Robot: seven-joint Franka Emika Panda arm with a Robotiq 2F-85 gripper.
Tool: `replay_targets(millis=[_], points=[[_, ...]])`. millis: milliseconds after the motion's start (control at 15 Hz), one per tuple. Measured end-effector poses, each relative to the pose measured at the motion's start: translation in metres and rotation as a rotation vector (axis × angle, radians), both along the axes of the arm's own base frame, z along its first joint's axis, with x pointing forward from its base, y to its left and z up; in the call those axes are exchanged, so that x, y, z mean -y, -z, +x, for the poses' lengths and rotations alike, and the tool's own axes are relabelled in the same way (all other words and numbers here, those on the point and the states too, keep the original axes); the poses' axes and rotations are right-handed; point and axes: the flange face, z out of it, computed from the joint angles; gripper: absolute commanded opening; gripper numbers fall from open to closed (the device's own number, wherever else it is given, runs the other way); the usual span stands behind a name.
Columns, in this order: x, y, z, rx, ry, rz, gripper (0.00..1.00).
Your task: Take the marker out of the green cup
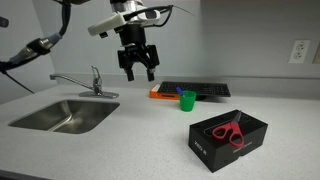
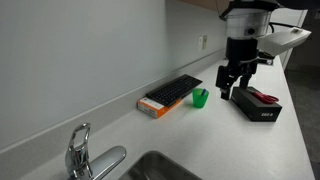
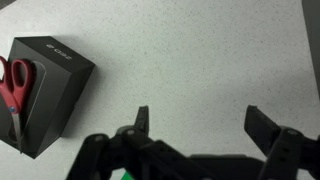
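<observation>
The black Robotiq gripper hangs above the pale worktop with jaws spread wide, presumably to straddle the slim blue marker standing in the small green plastic cup nearby

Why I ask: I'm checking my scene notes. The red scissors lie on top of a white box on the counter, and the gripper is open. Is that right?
Not quite: the box is black, not white. The wrist view shows the red scissors lying on top of it on the counter, and the gripper is open.
</observation>
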Motion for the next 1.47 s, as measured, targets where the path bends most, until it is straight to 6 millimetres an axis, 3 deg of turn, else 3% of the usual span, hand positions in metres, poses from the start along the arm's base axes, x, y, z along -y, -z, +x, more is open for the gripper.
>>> replay_targets(millis=[333, 667, 933, 1267, 1333, 1400, 1467], points=[[0.006, 0.025, 0.028, 0.112, 0.191, -0.044, 1.0], [0.042, 0.054, 0.064, 0.153, 0.421, -0.096, 1.0], [0.072, 0.063, 0.091, 0.18, 0.577, -0.115, 1.0], [0.085, 0.069, 0.115, 0.21, 0.677, -0.134, 1.0], [0.085, 0.069, 0.118, 0.215, 0.687, -0.136, 0.75], [0.085, 0.069, 0.12, 0.219, 0.694, -0.139, 0.74], [0.086, 0.07, 0.122, 0.222, 0.701, -0.142, 0.65]])
